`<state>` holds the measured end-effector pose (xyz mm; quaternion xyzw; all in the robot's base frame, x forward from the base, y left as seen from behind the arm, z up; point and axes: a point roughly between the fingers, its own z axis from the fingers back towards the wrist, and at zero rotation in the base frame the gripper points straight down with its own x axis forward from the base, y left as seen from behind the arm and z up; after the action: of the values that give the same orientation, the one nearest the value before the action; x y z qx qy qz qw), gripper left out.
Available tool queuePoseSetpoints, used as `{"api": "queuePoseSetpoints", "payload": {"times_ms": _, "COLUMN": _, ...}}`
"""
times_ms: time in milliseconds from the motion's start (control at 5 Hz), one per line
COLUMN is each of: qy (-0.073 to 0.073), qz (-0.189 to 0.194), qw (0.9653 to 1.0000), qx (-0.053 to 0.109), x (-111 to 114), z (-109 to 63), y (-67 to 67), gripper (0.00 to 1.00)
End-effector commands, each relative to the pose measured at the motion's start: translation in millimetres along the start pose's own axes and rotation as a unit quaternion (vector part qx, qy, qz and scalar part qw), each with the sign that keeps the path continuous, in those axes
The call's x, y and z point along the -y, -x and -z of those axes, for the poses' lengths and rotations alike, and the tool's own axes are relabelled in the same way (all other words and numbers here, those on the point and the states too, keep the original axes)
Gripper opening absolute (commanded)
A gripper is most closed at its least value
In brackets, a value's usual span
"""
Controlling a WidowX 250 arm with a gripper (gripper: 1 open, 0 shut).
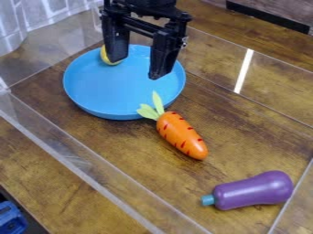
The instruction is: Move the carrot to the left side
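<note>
The orange carrot with dark grooves and a light green leafy top lies on the wooden table, just right of and below the blue plate's edge, its leaves pointing up-left. My black gripper hangs above the blue plate, pointing straight down, its two fingers apart and nothing between them. It stands up and to the left of the carrot, clear of it.
A yellow ball sits on the plate, partly hidden behind the left finger. A purple eggplant lies at the lower right. Clear plastic walls fence the table on the left and front.
</note>
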<state>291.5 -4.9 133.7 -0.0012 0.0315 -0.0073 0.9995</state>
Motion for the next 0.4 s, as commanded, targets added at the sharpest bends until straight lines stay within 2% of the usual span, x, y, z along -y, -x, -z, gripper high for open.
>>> {"api": "queuePoseSetpoints", "payload": {"times_ms": 0, "qy": 0.002, "qz": -0.001, "qw": 1.0000, "qx": -0.007, "x": 4.8, "z": 4.9, "y": 0.5, "gripper": 1.00}}
{"api": "queuePoseSetpoints", "payload": {"times_ms": 200, "qy": 0.004, "qz": -0.005, "qw": 0.9999, "qx": -0.014, "x": 9.9, "z": 10.0, "y": 0.7, "gripper": 1.00}}
